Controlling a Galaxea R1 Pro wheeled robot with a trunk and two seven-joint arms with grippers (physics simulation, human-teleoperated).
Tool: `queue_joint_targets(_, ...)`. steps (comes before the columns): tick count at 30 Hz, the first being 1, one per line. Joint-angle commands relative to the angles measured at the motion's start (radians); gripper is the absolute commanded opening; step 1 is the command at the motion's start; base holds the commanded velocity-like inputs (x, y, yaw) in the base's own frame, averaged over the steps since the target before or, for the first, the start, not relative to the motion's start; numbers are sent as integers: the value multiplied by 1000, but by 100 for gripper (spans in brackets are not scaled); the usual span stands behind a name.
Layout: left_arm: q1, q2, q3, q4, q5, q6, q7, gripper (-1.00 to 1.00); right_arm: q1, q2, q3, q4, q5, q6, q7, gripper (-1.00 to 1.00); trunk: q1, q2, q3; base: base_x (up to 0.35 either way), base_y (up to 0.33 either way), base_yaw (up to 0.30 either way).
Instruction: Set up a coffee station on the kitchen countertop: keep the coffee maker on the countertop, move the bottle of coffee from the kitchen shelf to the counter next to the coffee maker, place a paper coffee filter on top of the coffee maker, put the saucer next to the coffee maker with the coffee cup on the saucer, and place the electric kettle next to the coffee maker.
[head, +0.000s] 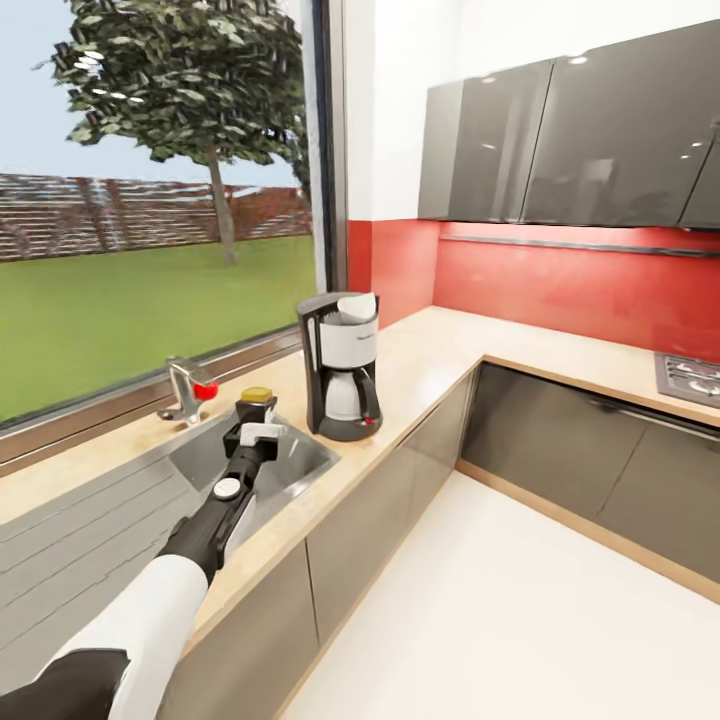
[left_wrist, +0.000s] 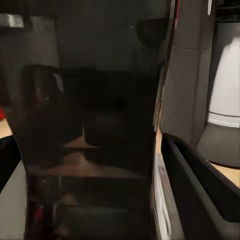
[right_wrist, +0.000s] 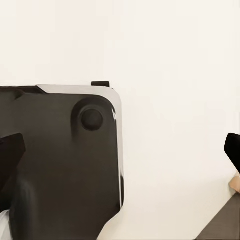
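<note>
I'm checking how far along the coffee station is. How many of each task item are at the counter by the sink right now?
Coffee maker: 1
Paper coffee filter: 1, on top of the coffee maker
Bottle of coffee: 1, held in the left claw beside the coffee maker
Total: 3

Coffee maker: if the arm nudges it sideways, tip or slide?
Probably tips if pushed high: the coffee maker is tall on a small base. Its carafe is white and opaque. The paper coffee filter resting on top would likely slip off.
</note>
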Motion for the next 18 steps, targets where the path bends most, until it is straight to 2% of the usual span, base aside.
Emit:
queue_joint_targets(1,-1,-1,1,1,-12,-3,4,-100,-1,0,-7,1,9,-3,-1,100,1,-2,-2,323,-16,0)
queue_joint_targets(9,0,0,6,1,-12,-5,4,-100,-1,0,-5,1,9,-1,0,100,1,-2,-2,307,-115,7)
queue_joint_targets(18,3,1,11,-2,-12,-13,6,-100,-1,0,-4,1,10,0,0,100,1,-2,-9,295,-127,181)
